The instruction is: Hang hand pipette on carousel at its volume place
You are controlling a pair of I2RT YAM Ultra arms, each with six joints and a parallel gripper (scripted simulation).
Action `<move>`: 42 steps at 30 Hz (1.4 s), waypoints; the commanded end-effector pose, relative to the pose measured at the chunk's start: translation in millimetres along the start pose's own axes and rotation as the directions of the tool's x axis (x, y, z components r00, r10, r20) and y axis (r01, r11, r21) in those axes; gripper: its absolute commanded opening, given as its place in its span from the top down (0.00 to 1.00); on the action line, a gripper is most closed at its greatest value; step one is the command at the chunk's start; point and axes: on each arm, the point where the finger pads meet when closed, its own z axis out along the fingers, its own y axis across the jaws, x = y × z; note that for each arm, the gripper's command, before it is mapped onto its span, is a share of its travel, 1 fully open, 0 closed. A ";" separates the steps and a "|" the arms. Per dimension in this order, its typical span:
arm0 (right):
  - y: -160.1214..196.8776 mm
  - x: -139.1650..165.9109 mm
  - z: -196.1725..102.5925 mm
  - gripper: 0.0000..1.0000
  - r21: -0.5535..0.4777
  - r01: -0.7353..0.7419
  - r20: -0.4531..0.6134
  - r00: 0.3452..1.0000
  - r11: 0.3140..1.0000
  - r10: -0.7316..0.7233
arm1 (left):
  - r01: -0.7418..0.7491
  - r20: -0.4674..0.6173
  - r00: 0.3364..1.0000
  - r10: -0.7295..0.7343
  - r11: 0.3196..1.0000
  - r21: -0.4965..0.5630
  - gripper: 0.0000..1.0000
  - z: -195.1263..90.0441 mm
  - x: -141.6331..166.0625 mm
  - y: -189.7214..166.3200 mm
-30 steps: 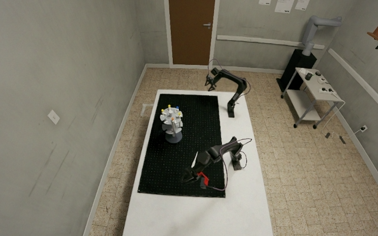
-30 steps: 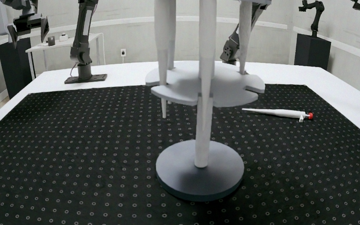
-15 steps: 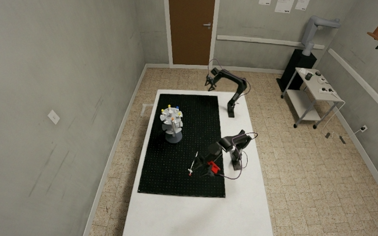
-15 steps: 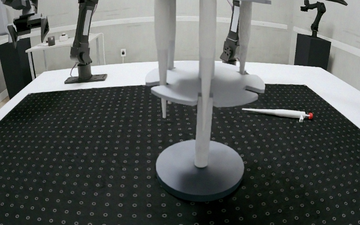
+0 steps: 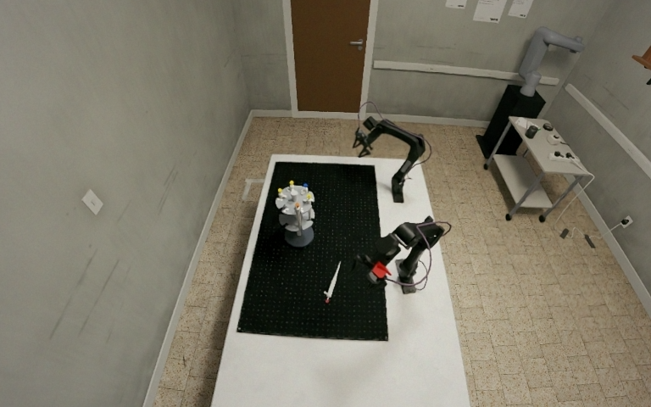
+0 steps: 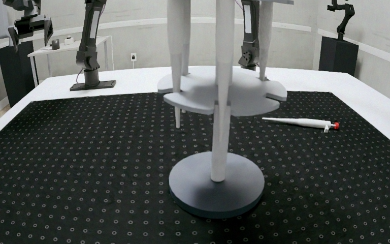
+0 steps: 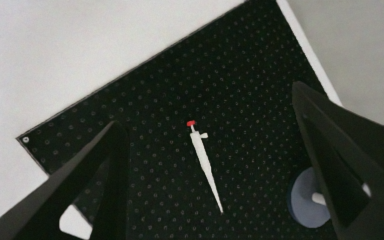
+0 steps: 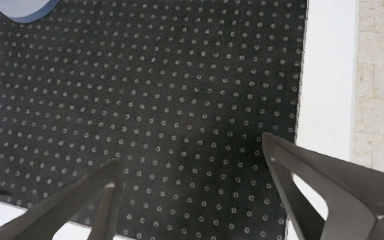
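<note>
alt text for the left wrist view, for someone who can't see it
A white pipette with a red push button lies on a black dotted mat, between the fingers of the open left gripper but not gripped. The round blue-grey base of the carousel is partly hidden behind the finger on the picture's right.

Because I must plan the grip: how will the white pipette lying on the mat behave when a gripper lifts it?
The pipette looks stiff, being straight. Its narrow tip may be fragile. The side hook probably limits rolling.
</note>
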 end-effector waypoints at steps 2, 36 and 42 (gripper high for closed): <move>-4.5 -7.0 -3.7 0.00 0.009 0.012 0.024 1.000 1.000 -0.012 | -0.201 -0.063 0.978 0.200 0.979 -0.026 0.00 -29.4 24.7 23.1; -4.5 -7.0 -3.7 0.00 0.009 0.012 0.024 1.000 1.000 -0.012 | -0.755 -0.275 0.537 0.798 0.600 0.264 0.00 -58.5 135.2 82.1; -4.5 -7.0 -3.7 0.00 0.009 0.012 0.024 1.000 1.000 -0.012 | -0.774 -0.208 0.400 0.893 0.451 0.445 0.00 -24.9 160.6 64.7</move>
